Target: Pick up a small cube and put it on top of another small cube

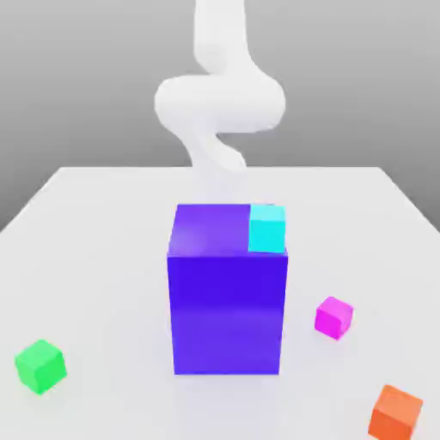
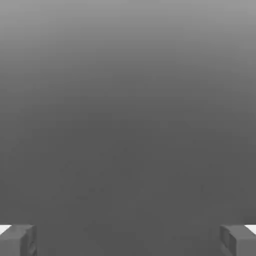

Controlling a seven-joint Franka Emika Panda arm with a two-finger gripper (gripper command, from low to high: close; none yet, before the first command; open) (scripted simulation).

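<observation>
The small magenta-pink cube (image 1: 333,316) rests on the white table, just off the exterior view's right of the big block. The small bright green cube (image 1: 40,366) sits far from it, near the front at the exterior view's left. Behind the block, the white arm (image 1: 219,103) curls up over the table's far side. In the hand view my gripper (image 2: 128,241) is open: its grey fingertips (image 2: 17,240) stand wide apart with nothing between them, and plain grey lies ahead.
A tall blue-purple block (image 1: 228,292) stands mid-table between the two small cubes. A cyan cube (image 1: 267,228) sits on its top at the exterior view's right. An orange cube (image 1: 396,412) lies at the front right corner of the table (image 1: 103,249).
</observation>
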